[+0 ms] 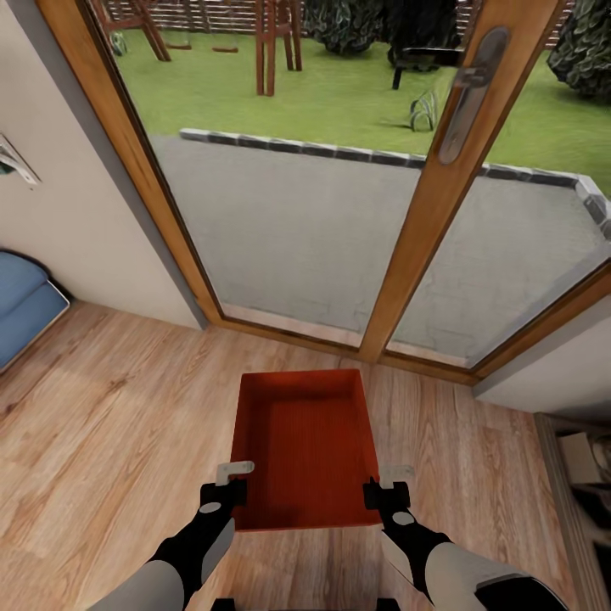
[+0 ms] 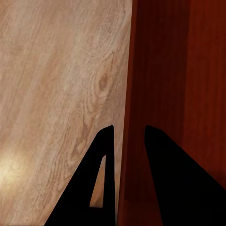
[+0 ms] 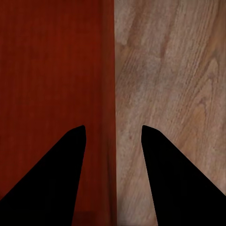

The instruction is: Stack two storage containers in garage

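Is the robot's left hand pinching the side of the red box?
Cannot tell. In the left wrist view the left gripper straddles the storage container's wall, one finger each side, but a thin gap or contact isn't clear.

No readable text, labels, brands, numbers or signs anywhere in these views.
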You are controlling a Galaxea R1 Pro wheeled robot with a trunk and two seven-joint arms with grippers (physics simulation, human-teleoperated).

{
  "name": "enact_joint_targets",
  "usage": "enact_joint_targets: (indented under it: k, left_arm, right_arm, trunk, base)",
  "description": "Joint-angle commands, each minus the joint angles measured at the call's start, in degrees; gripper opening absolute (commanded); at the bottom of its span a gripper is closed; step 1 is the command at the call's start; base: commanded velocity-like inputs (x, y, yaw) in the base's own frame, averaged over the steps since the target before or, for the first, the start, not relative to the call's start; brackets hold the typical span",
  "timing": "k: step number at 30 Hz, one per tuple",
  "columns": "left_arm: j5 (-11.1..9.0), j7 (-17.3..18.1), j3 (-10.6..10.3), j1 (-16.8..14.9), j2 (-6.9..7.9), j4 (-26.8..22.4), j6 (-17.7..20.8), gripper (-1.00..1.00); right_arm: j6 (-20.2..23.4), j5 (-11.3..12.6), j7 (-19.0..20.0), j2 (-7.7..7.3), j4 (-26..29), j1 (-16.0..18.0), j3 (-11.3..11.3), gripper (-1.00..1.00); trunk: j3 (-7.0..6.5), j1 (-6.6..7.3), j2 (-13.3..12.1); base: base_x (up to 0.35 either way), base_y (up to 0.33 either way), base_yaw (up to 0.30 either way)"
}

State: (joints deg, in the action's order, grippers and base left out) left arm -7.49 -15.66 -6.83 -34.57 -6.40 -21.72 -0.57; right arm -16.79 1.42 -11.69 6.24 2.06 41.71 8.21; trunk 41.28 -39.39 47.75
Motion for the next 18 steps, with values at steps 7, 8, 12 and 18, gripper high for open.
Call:
enact_joint_targets:
  k: [7, 8, 12, 18]
  left_arm:
    - [-0.68, -0.78, 0.42, 0.03, 2.4, 0.1, -0.05, -1.0]
    - [-0.68, -0.78, 0.42, 0.03, 2.42, 0.08, -0.05, -1.0]
    - [-0.68, -0.78, 0.42, 0.03, 2.42, 0.06, -0.05, -1.0]
    - [-0.68, -0.78, 0.42, 0.03, 2.41, 0.09, -0.05, -1.0]
  right_arm:
    - [-4.66, -1.07, -0.08, 0.06, 0.14, 0.07, -3.9, -1.0]
    - [-4.69, -1.07, -0.08, 0.07, 0.14, 0.06, -3.9, -1.0]
    - [-4.74, -1.07, -0.08, 0.08, 0.14, 0.05, -3.9, -1.0]
    - [-4.8, -1.13, -0.03, 0.07, 0.14, 0.04, -3.9, -1.0]
  trunk:
    - [-0.61, -0.01, 0.03]
    - [-0.7, -0.01, 0.03]
    - [-1.07, -0.01, 0.03]
    - [-1.63, -0.01, 0.03]
  base:
    - [0.0, 0.0, 0.0]
    - [0.0, 0.0, 0.0]
    - [0.0, 0.0, 0.0]
    - [0.0, 0.0, 0.0]
